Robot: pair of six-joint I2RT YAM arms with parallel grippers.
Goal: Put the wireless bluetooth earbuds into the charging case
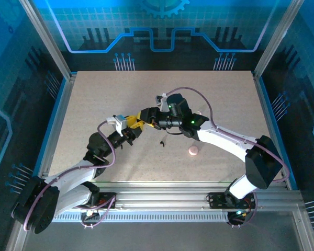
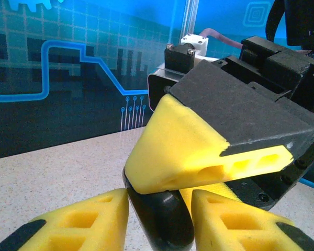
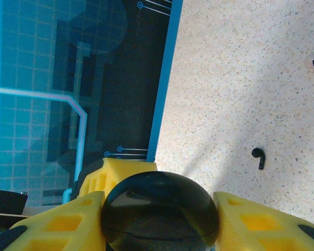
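One round black case (image 3: 159,217) between left end effector (image 2: 159,198) and right end effector (image 3: 158,197)

Shows white shells along the left arm (image 1: 73,179) and right arm (image 1: 222,140), broken by bulky black joint housings. Carries loose lilac cables (image 1: 114,151) looping off both. Bears small green indicator lamps (image 1: 171,107) at the right wrist. Ends, at left gripper (image 2: 158,209) and right gripper (image 3: 159,214) alike, in yellow wedge fingers (image 2: 78,219) with moulded pockets and black bases. Has dark recessed screws (image 2: 260,197) in the black gripper body.
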